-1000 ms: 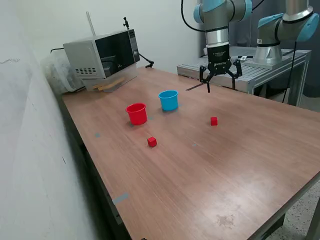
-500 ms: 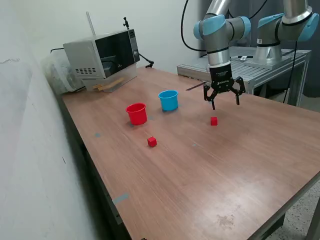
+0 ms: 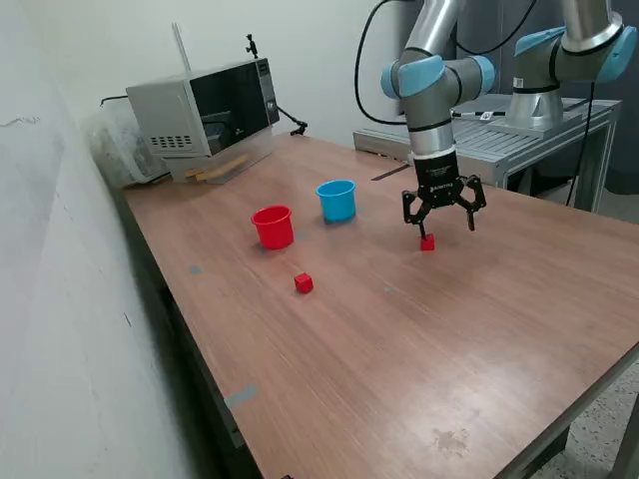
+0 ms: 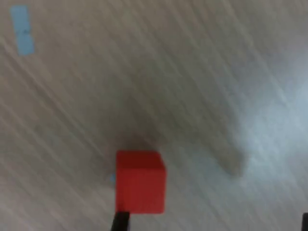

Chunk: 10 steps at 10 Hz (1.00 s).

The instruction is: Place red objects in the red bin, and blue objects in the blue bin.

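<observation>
My gripper (image 3: 445, 229) hangs open just above the table, its jaws spread wide. One red cube (image 3: 427, 241) lies right under the finger nearer the exterior view's left; in the wrist view this cube (image 4: 140, 181) sits close by one dark fingertip (image 4: 120, 222). A second red cube (image 3: 304, 283) rests farther toward the exterior view's left, in front of the red bin (image 3: 273, 227). The blue bin (image 3: 337, 200) stands beside the red one, toward the exterior view's right. Both cups are upright. Blue objects are in view.
A microwave (image 3: 205, 105) sits at the table's far corner. A second robot arm (image 3: 559, 55) stands on a metal bench (image 3: 509, 140) behind the table. A wall runs along the exterior view's left. A patch of blue tape (image 4: 22, 29) is stuck on the wood.
My gripper has come down and slightly toward the exterior view's right, from well above the table to just over the red cube. It stays open. Cubes and cups have not moved.
</observation>
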### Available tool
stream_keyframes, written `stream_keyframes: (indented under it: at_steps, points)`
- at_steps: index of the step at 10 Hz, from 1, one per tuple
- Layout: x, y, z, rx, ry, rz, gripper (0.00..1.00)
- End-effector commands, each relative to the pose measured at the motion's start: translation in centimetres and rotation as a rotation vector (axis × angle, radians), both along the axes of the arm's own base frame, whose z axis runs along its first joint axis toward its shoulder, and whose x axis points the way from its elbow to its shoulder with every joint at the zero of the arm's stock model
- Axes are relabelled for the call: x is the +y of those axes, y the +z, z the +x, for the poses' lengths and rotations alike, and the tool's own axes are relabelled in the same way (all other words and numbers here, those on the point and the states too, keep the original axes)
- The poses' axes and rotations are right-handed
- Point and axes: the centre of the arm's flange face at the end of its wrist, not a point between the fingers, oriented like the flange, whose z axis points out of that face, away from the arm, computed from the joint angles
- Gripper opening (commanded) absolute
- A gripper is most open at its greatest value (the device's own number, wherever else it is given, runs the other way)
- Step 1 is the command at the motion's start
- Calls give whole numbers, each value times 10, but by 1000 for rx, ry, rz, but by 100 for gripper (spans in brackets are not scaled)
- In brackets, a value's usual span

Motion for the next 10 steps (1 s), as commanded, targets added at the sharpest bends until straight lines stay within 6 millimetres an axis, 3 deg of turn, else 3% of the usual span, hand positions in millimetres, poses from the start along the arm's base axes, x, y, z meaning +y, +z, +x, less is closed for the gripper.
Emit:
stream_keyframes:
  at_steps: [1, 6, 10]
  points:
    - [7, -1, -14, 22, -7, 8, 100]
    - [33, -2, -20, 23, -30, 12, 100]
    - [39, -4, -19, 14, -41, 13, 100]
